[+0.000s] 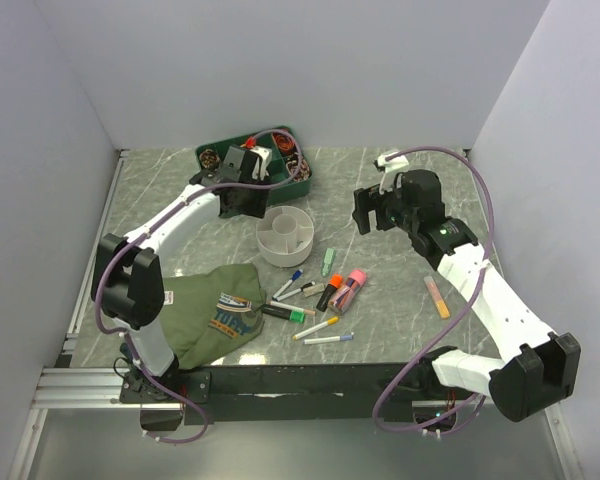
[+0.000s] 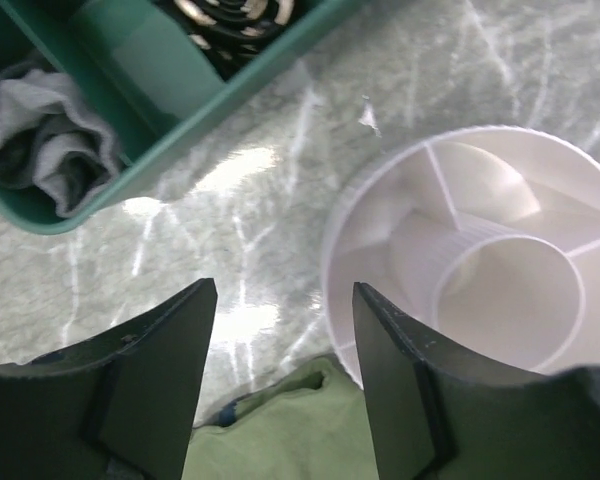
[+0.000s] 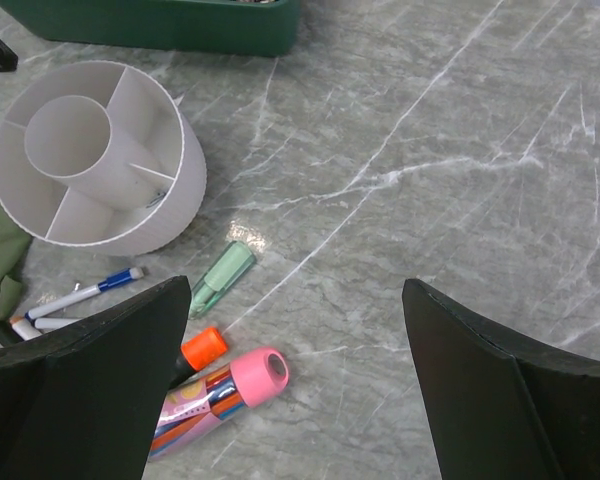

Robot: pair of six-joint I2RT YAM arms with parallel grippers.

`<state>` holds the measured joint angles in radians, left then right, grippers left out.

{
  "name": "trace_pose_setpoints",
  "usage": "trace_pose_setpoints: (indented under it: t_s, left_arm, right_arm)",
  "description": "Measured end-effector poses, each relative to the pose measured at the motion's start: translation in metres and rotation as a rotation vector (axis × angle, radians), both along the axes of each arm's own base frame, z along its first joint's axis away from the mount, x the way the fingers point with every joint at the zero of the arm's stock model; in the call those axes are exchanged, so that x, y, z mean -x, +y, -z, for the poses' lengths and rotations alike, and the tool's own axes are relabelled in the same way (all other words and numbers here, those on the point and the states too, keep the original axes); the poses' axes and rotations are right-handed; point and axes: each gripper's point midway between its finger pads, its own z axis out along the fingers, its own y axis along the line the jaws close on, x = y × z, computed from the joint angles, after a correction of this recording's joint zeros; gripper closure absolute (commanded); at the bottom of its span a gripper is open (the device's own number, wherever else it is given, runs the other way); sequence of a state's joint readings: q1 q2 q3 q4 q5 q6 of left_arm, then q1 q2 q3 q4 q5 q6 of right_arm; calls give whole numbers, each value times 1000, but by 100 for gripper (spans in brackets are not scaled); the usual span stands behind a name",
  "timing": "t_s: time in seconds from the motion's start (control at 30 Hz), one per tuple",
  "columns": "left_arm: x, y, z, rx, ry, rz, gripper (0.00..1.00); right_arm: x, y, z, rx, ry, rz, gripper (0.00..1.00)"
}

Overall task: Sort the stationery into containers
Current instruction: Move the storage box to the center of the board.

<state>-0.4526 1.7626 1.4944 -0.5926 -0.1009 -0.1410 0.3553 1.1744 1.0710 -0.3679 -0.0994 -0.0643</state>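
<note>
The round white divided cup [image 1: 285, 236] stands mid-table and has a small thing lying in one compartment; it also shows in the left wrist view [image 2: 480, 260] and the right wrist view [image 3: 90, 170]. Several pens and markers lie in front of it: a green highlighter [image 1: 328, 262] [image 3: 220, 277], an orange-capped marker [image 1: 330, 292] [image 3: 202, 348], a pink-capped pen [image 1: 352, 287] [image 3: 220, 395] and a blue-tipped white pen [image 1: 288, 284] [image 3: 80, 295]. One orange pen [image 1: 437, 297] lies apart at the right. My left gripper [image 1: 245, 203] [image 2: 282, 290] is open and empty, just behind and left of the cup. My right gripper [image 1: 370, 212] [image 3: 298, 290] is open and empty above the table, right of the cup.
A green compartment tray [image 1: 270, 190] [image 2: 230, 110] [image 3: 180, 30] sits behind the cup. A folded olive-green shirt [image 1: 205, 315] [image 2: 300, 430] lies at the front left, touching the pens. Grey walls close in the table on both sides.
</note>
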Motion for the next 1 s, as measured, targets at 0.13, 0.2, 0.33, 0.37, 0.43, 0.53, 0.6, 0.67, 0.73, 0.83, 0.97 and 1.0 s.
trace_pose_setpoints:
  t_s: [0.13, 0.2, 0.33, 0.37, 0.43, 0.53, 0.6, 0.67, 0.73, 0.83, 0.97, 1.0]
  left_arm:
    - [5, -7, 4, 11, 16, 27, 50]
    - [7, -8, 6, 9, 23, 34, 53]
    - [7, -8, 15, -1, 40, 47, 56]
    - [7, -9, 19, -4, 48, 49, 56]
    - [7, -9, 27, -12, 64, 55, 56]
    - [8, -13, 39, -21, 92, 65, 58]
    - [9, -17, 47, -26, 108, 76, 69]
    - [10, -23, 54, -33, 120, 91, 85]
    - [11, -26, 57, -43, 126, 103, 99]
    - [10, -35, 57, -40, 124, 123, 99]
    - [2, -50, 54, -35, 111, 142, 99]
    - [0, -54, 54, -33, 107, 145, 99]
  right_arm:
    - [1, -3, -1, -2, -5, 7, 6]
    - [2, -5, 1, -1, 0, 12, 6]
    - [4, -9, 5, -1, 7, 20, 6]
    - [5, -9, 6, -2, 8, 21, 6]
    - [5, -10, 4, -5, 4, 23, 6]
    - [6, -13, 4, -9, 1, 31, 6]
    - [8, -14, 6, -10, 4, 32, 6]
    - [9, -15, 8, -12, 9, 35, 6]
    - [10, -17, 10, -14, 13, 39, 7]
    - [11, -19, 12, -13, 16, 43, 7]
    - [11, -20, 15, -11, 22, 47, 6]
    - [11, -20, 15, -11, 21, 47, 7]
